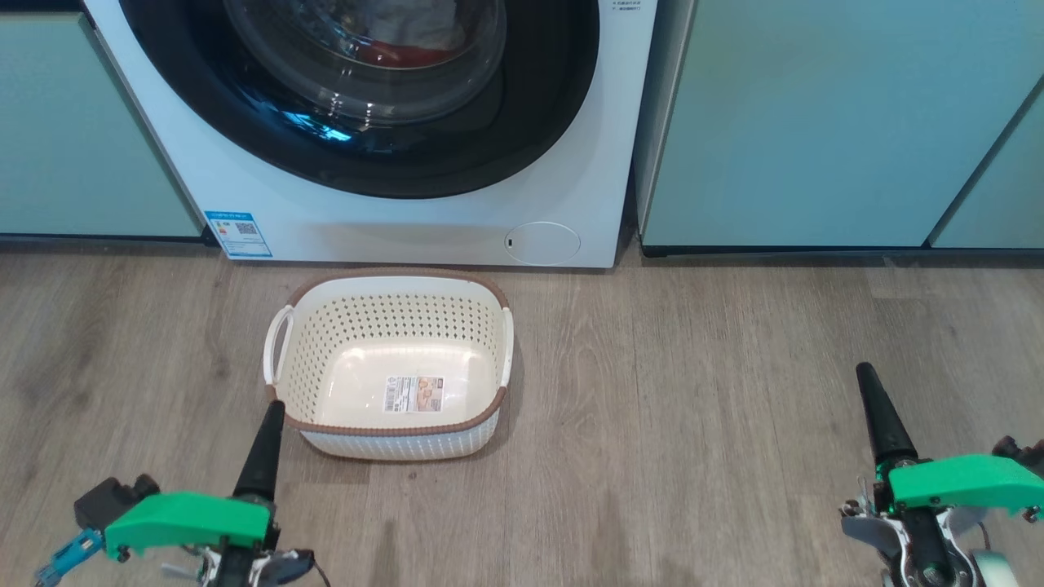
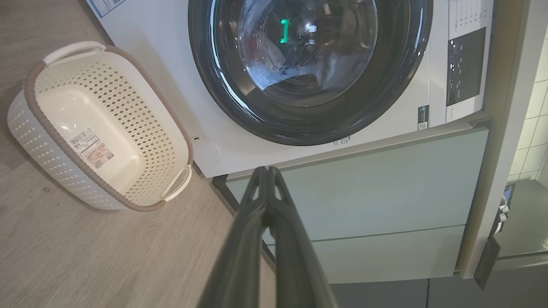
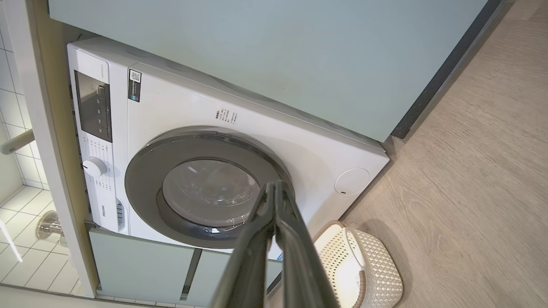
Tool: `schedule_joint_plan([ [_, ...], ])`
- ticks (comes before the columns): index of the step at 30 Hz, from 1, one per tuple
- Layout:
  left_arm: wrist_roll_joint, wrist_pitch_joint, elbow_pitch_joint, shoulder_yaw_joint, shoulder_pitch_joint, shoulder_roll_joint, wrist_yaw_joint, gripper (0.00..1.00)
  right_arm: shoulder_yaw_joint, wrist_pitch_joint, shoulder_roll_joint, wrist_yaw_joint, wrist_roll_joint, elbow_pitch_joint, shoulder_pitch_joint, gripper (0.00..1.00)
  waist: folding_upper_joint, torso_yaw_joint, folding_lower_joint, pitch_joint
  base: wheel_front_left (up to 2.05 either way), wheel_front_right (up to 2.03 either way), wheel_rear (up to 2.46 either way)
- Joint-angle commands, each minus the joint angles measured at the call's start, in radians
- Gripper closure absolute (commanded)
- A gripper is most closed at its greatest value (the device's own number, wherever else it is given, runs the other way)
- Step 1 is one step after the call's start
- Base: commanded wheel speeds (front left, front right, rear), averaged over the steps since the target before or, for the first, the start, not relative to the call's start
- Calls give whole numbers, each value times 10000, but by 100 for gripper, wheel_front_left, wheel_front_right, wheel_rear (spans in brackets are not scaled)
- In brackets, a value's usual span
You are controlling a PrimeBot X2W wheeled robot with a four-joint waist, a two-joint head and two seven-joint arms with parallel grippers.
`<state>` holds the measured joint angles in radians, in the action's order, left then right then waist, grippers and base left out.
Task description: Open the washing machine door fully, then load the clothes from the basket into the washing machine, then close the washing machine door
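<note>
Nearest: left gripper [image 1: 274,409] is low at the left of the head view, jaws pressed together, nothing held. Its tip is seen just beside the near left corner of the basket [image 1: 391,326]; whether they touch cannot be told. The right gripper [image 1: 864,373] is low at the right, jaws likewise pressed together and empty, well apart from the basket, over bare floor [image 1: 693,391].

The basket is set upright on the floor, just in front of the washing machine [image 1: 391,232] — nothing is seen in it but the label [image 1: 414,394] on its bottom.

Further back: the washing machine door [image 1: 522,139] is seen lying flush against the machine's front in both wrist views, so it is judged closed. Behind the glass bowl [image 1: 367,90], the clothes [image 1: 400,55] are made out as red and white fabric inside the machine.

Progress, as judged: opening, loading and closing all look done — basket emptied, clothes inside, door shut. No remaining step can be seen. Whether the latch is fully caught cannot be told. Both grippers are judged parked.
</note>
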<state>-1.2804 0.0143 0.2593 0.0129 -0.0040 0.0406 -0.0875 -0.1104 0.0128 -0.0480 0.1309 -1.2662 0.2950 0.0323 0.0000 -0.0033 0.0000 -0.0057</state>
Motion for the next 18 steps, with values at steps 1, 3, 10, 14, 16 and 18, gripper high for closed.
schedule_joint_plan([
  [1, -251, 72, -272, 359, -635, 116, -130, 100, 109, 114, -22, -1, -272, -390, 580, 100, 0, 2, 0, 3, 0, 0, 0],
  [3, -454, 130, -263, 399, -662, 118, -150, 100, 100, 173, -22, -1, -481, -398, 592, 100, 0, 4, 0, 9, 0, 0, 0],
  [10, -1160, 333, -233, 538, -754, 122, -219, 100, 67, 378, -22, -1, -1206, -424, 632, 100, 0, 11, 0, 29, 0, 0, 0],
  [14, -1565, 449, -216, 618, -808, 124, -259, 100, 48, 495, -22, -1, -1622, -438, 656, 100, 0, 15, 0, 40, 0, 0, 0],
  [16, -1767, 508, -207, 658, -834, 126, -279, 100, 38, 554, -22, -1, -1830, -446, 667, 100, 0, 17, 0, 45, 0, 0, 0],
  [18, -1970, 566, -198, 698, -861, 127, -299, 100, 29, 613, -22, -1, -2039, -453, 679, 100, 0, 19, 0, 51, 0, 0, 0],
])
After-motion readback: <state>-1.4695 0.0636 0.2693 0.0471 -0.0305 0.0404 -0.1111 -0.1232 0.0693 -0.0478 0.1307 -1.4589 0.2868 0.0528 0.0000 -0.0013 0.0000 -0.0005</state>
